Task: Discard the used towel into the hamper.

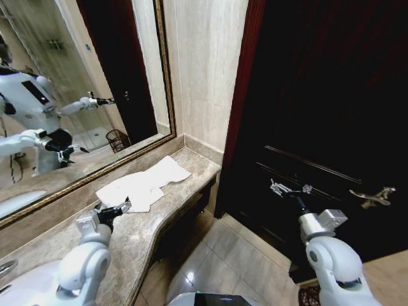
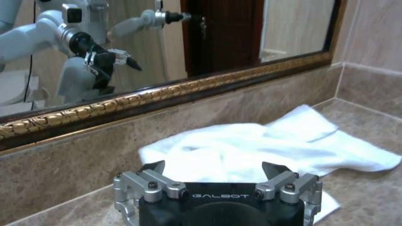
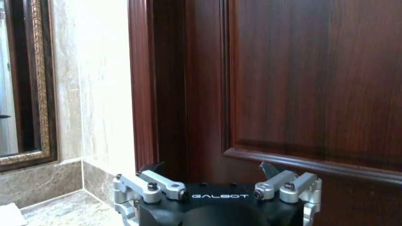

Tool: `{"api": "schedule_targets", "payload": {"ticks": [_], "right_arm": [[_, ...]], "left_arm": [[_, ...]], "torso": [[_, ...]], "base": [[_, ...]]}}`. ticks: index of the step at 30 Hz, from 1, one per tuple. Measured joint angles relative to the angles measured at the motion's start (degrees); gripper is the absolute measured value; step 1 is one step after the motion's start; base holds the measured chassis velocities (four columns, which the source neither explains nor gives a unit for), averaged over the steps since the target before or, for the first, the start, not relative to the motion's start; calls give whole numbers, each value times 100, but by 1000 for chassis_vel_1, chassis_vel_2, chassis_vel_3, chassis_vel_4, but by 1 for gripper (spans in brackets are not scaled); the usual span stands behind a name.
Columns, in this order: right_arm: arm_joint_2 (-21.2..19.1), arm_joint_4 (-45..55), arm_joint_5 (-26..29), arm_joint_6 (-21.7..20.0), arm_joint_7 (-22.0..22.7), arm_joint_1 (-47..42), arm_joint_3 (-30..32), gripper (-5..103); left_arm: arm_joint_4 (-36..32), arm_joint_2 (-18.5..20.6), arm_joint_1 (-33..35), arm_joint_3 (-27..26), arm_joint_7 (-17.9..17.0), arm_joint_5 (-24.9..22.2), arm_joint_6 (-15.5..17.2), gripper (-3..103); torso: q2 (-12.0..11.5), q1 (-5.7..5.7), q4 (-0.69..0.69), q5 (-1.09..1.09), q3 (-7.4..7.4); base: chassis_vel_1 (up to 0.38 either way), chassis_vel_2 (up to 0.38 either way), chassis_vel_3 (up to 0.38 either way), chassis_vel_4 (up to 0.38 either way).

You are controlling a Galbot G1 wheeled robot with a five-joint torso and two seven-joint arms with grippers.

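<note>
Rumpled white cloth towel [image 1: 143,185] is lying on beige marble counter [image 1: 137,239]. Left claw [image 2: 213,170] is being held wide open, empty, just short of towel, presumably for grasping. Right claw [image 3: 212,170] is being held open, empty, beside dark wooden door [image 3: 301,75], well apart from towel.

I see a gilt-framed mirror [image 1: 76,95] upper left, marble counter [image 1: 146,223] below, dark wooden door [image 1: 319,115] right, tiled floor [image 1: 223,255].

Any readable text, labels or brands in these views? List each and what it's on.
"GALBOT" on the black body of the left tool, which faces the white towel on the counter.
"GALBOT" on the black body of the right tool, which faces the dark wood door.
No other text.
</note>
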Motion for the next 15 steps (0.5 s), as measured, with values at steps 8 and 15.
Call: {"api": "schedule_targets", "payload": {"ticks": [8, 15], "right_arm": [[-193, -47, 98, -128, 152, 130, 3, 100], [-138, -31, 63, -253, 185, 199, -29, 100]], "left_arm": [[904, 673, -718, -37, 48, -430, 97, 100], [1716, 1398, -1366, 159, 207, -856, 204, 100]], "torso": [[0, 0, 0, -1, 0], [0, 1, -1, -3, 1]], "base": [[0, 0, 0, 0], [0, 0, 0, 0]]}}
